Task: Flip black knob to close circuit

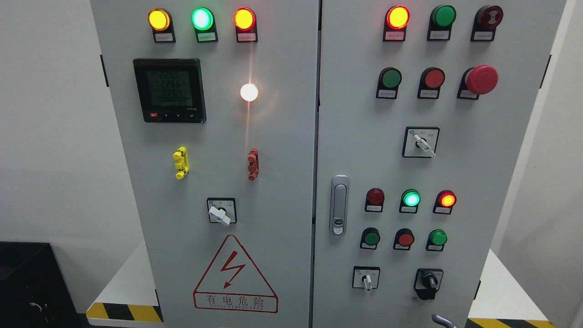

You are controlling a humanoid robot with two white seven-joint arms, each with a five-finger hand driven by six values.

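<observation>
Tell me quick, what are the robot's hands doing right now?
Left hand: not in view.
Right hand: only a small grey tip shows at the bottom edge, below the black knob; cannot tell whether it is open or closed.

Knob (428,281) low on right door (501,182), meter (169,90) high on left door (282,182), handle (339,205) between

An industrial electrical room or training lab: a grey two-door control cabinet (282,136) fills the frame with indicator lamps (202,18), a digital meter (169,89), selector switches, a lightning warning triangle (235,275), and hazard-striped floor edging (123,312) at lower left
</observation>
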